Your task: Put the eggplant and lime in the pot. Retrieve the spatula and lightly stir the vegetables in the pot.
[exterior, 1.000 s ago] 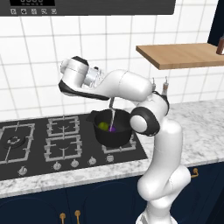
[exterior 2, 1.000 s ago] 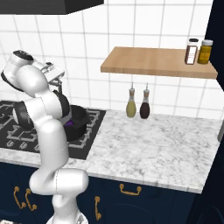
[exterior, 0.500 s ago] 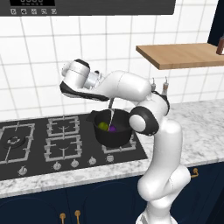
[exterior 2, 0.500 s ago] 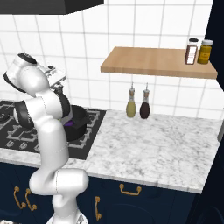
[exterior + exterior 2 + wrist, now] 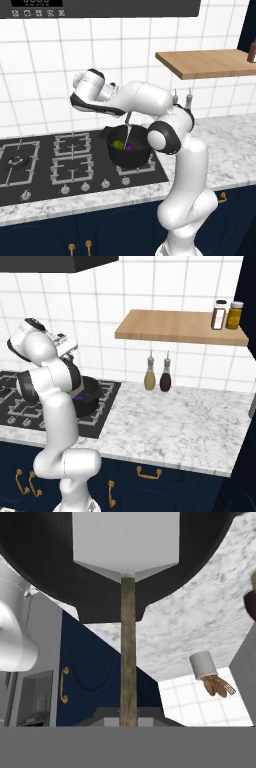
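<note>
The black pot point(image 5: 131, 155) stands on the hob's right front burner, with the lime point(image 5: 118, 145) and the eggplant point(image 5: 129, 147) side by side inside it. My gripper point(image 5: 128, 114) hangs just above the pot's mouth, shut on the spatula point(image 5: 127, 131), whose thin handle runs down into the pot. In the hand view the spatula's light grey blade point(image 5: 125, 542) lies over the pot's dark inside point(image 5: 45, 572), and its handle point(image 5: 128, 657) runs straight back toward the hand. In the right base view my arm hides most of the pot point(image 5: 92, 398); a bit of the eggplant point(image 5: 79, 397) shows.
Free burners of the black hob point(image 5: 70, 167) lie left of the pot. Right of the hob runs a marble counter point(image 5: 175, 421) with two bottles point(image 5: 149, 377) at the wall. A wooden shelf point(image 5: 175, 326) with jars point(image 5: 220, 313) hangs above them.
My hand has drifted slightly to the right with the spatula still held in the pot. The lime and eggplant have barely shifted.
</note>
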Controlling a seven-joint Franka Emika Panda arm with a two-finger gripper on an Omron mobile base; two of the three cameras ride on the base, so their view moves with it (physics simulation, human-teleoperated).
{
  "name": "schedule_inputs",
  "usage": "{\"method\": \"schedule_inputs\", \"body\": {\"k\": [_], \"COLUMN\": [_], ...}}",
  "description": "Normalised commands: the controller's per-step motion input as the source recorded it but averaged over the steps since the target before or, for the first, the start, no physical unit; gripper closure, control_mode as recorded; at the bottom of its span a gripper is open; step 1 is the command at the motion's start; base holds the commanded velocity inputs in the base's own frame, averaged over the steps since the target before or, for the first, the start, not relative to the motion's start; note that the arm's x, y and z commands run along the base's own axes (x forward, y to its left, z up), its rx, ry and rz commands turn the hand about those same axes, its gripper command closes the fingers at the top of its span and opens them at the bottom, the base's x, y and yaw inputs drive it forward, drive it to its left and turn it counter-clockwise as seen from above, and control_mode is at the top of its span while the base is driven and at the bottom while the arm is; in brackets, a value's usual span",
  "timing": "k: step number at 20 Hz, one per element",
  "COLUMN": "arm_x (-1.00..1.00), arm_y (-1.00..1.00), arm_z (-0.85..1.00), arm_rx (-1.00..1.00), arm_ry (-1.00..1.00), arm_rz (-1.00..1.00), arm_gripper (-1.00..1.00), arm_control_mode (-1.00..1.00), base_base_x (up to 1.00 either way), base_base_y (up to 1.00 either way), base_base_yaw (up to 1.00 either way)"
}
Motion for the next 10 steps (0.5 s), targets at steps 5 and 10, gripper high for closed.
{"method": "schedule_inputs", "body": {"k": [5,10], "arm_x": [-0.21,-0.12], "arm_y": [0.0,-0.06], "arm_z": [0.21,-0.04], "arm_rx": [0.0,0.05], "arm_ry": [-0.04,-0.09], "arm_rz": [-0.01,0.0], "arm_gripper": [1.0,1.0], "arm_control_mode": [-1.0,-1.0], "base_base_x": [0.0,0.0], "base_base_y": [0.0,0.0], "base_base_yaw": [0.0,0.0]}}
